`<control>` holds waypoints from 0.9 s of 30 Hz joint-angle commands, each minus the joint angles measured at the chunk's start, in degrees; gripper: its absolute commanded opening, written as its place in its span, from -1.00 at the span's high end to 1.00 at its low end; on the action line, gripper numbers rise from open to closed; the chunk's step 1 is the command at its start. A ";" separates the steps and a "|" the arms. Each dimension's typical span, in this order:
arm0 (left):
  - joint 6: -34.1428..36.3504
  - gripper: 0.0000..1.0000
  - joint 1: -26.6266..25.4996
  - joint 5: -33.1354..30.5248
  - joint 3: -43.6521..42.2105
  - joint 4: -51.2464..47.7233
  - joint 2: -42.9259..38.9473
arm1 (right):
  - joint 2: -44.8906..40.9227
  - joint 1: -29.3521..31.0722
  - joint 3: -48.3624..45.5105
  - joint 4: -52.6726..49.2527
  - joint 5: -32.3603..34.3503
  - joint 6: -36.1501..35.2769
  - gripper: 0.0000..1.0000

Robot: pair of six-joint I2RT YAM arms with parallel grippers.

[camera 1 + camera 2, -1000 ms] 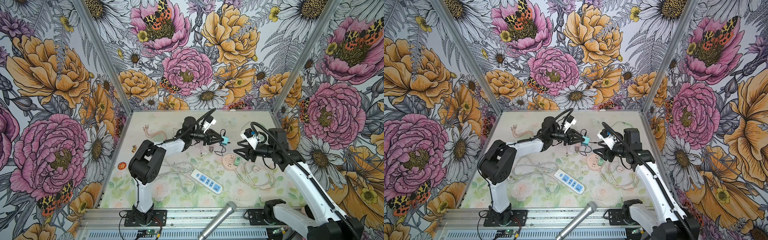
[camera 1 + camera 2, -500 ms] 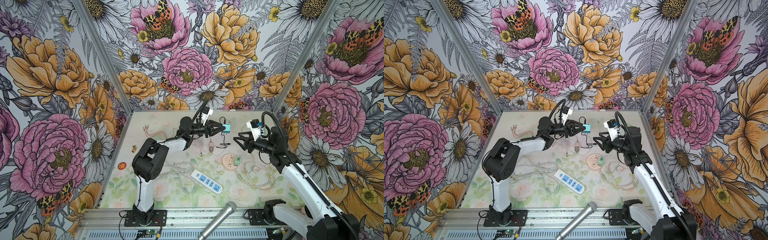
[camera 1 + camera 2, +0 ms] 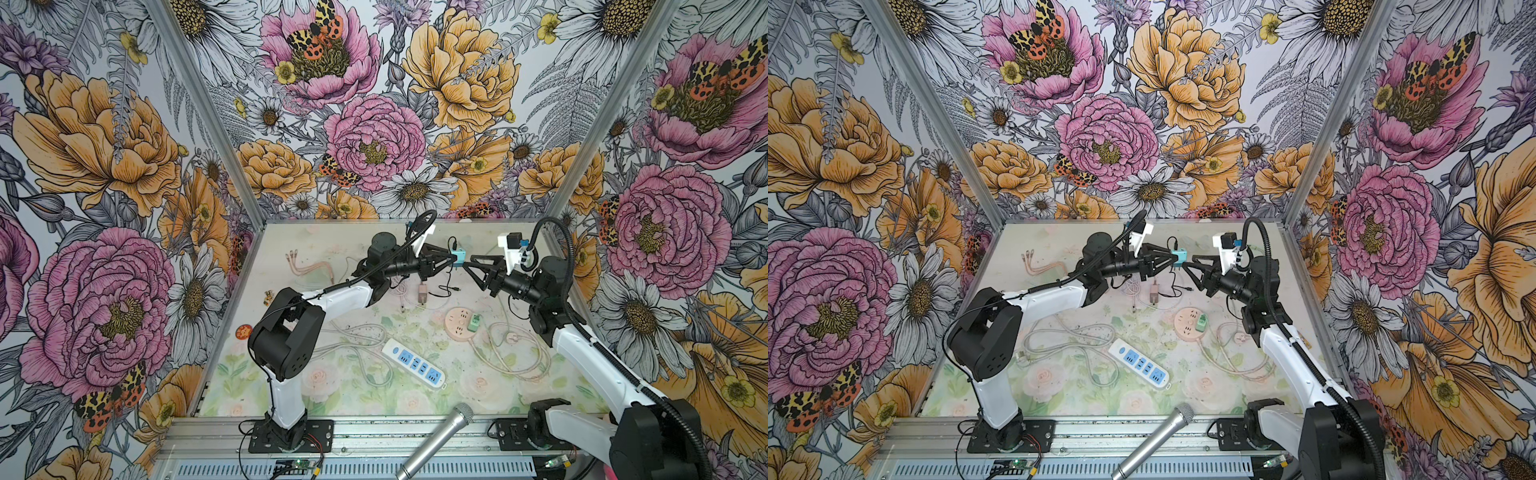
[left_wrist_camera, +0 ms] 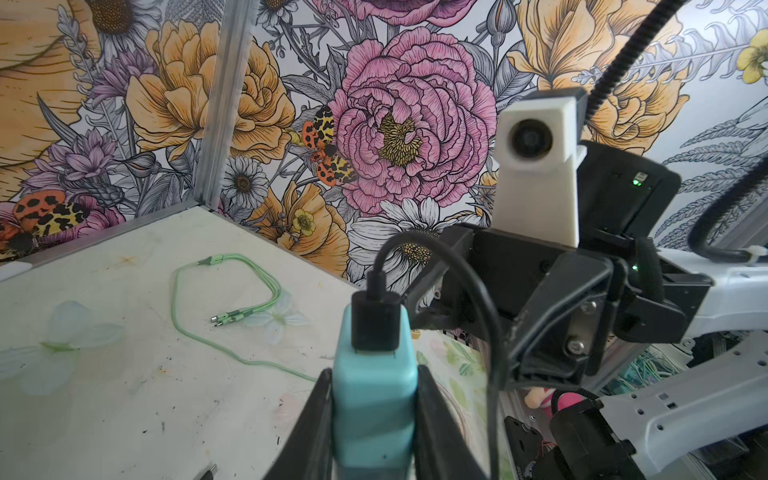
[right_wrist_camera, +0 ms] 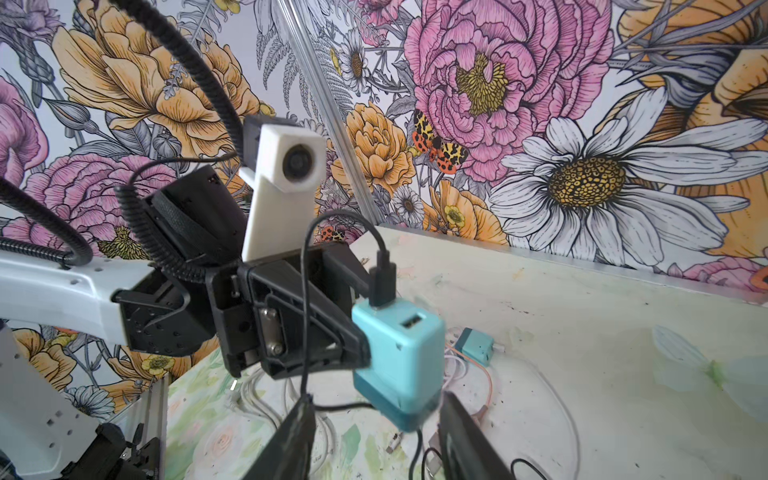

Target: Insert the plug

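Observation:
A teal plug (image 3: 458,258) (image 3: 1180,256) hangs in the air over the back of the table, with a black cable (image 4: 478,291) plugged into its top. My left gripper (image 3: 453,262) (image 4: 374,372) is shut on the plug's sides (image 4: 374,407). My right gripper (image 3: 466,264) (image 5: 376,399) faces it from the right and stands open. Its fingers (image 5: 299,428) straddle the plug's lower end (image 5: 399,361) with a gap on each side. A white power strip (image 3: 415,368) (image 3: 1140,365) with blue sockets lies near the front middle of the table.
A round pink socket (image 3: 457,328) with a green adapter (image 3: 475,322) lies right of centre amid pale cables. A pink charger (image 3: 422,291) lies under the grippers, and a second teal charger (image 5: 473,347) behind. Green cable (image 4: 232,291), pink cable (image 3: 303,266), microphone (image 3: 436,440) at the front.
My left gripper has lifted the teal plug up and towards the back. My right gripper has risen and moved left until its open fingers reach the plug.

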 commanded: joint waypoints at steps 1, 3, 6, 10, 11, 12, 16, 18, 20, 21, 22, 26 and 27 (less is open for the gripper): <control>-0.20 0.85 -0.67 -3.41 -1.85 7.71 -2.49 | -0.30 0.71 0.95 3.02 -3.20 1.53 0.02; -3.15 0.85 -0.38 -3.57 -2.78 12.22 -2.14 | -0.56 0.74 -0.11 3.27 -3.16 1.46 0.02; -4.21 0.86 -0.35 -4.40 -3.65 15.43 -2.73 | -1.25 0.62 -1.41 3.76 -3.00 1.12 0.03; -3.82 0.86 -0.45 -4.71 -3.91 14.79 -4.79 | -2.39 0.33 -2.39 4.63 -3.47 1.18 0.03; -3.95 0.86 -0.46 -4.54 -4.12 14.75 -5.26 | -2.43 0.36 -2.43 4.77 -3.73 1.18 0.04; -4.22 0.86 -0.35 -4.42 -4.27 14.86 -5.58 | -2.38 0.27 -2.50 5.05 -4.00 1.18 0.04; -6.30 0.86 -0.38 -2.97 -4.82 16.45 -6.45 | -1.55 0.00 -3.03 9.79 -5.20 3.91 0.09; -7.07 0.86 -0.36 -2.48 -5.47 17.46 -6.82 | -1.11 -0.26 -3.17 13.81 -6.43 6.61 0.08; -7.51 0.86 -0.36 -1.79 -5.56 17.81 -6.97 | -0.65 -0.42 -3.12 17.03 -7.41 8.50 0.09; -7.61 0.87 -0.49 -1.68 -5.68 17.98 -7.00 | -0.34 -0.44 -2.88 18.13 -7.90 9.32 0.09; -7.66 0.87 -0.53 -1.51 -5.74 18.15 -7.05 | -0.07 -0.48 -2.70 18.96 -8.14 10.03 0.09; -7.77 0.87 -0.96 -1.91 -6.05 18.73 -6.96 | 0.97 -0.43 -2.76 25.95 -9.87 14.50 0.12; -8.28 0.87 -0.90 -1.99 -6.24 19.73 -6.89 | 1.40 -0.44 -2.72 26.69 -10.30 15.06 0.14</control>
